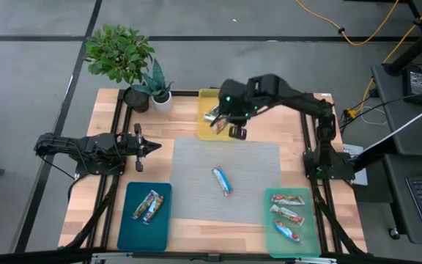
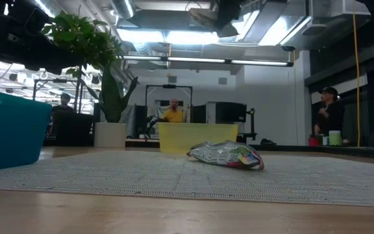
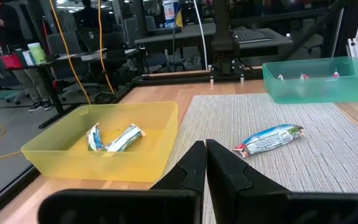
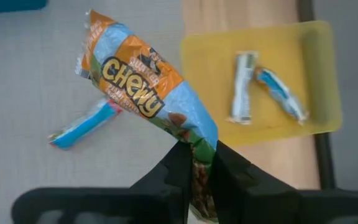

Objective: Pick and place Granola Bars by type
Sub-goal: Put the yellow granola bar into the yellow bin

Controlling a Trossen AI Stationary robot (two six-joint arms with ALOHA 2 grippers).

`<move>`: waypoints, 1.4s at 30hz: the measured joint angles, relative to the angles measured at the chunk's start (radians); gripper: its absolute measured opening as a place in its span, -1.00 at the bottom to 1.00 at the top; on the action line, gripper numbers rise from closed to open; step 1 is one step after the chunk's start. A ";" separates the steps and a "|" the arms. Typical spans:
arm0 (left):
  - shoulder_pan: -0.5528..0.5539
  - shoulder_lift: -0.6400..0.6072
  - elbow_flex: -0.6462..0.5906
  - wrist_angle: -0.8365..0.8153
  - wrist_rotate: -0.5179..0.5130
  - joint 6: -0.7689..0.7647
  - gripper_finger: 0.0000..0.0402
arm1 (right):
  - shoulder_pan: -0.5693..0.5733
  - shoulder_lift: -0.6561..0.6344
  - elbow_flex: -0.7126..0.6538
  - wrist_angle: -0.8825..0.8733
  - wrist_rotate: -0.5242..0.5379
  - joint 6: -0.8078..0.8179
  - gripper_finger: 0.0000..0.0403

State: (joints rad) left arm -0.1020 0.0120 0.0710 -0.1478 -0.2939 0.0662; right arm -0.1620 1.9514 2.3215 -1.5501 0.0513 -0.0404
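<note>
While the Chewy bar point(image 4: 148, 87) hangs pinched in your right gripper point(image 4: 199, 163) above the yellow tray point(image 1: 205, 123) at upper centre, two bars lie there already, two in the blue tray point(image 1: 132, 229), three in the green tray point(image 1: 310, 236). One blue bar point(image 1: 222, 180) waits mid-mat; your left gripper point(image 1: 139, 147) idles closed, centre-left.

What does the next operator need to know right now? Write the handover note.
Right gripper: shut on an orange-and-blue wrapped Chewy bar, held above the yellow tray.
Left gripper: shut, empty, waiting at the table's left side.
Done: two bars lie in the yellow tray, two in the dark teal tray, three in the light green tray.
Left: place the held bar; one blue wrapped bar remains on the grey mat.
</note>
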 joint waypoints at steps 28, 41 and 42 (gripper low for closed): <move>0.000 0.000 0.000 0.000 0.000 0.000 -0.96 | -0.405 0.107 -0.003 0.200 -0.159 -0.283 -0.75; 0.000 0.000 0.000 0.000 -0.001 0.000 -0.96 | -0.365 0.316 -0.003 0.207 -0.159 -0.278 -0.75; 0.000 0.000 0.000 0.000 -0.001 0.000 -0.96 | -0.362 0.323 -0.003 0.216 -0.159 -0.278 -0.75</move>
State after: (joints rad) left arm -0.1017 0.0120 0.0711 -0.1475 -0.2946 0.0662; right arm -0.5241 2.2743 2.3180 -1.3342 -0.1078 -0.3187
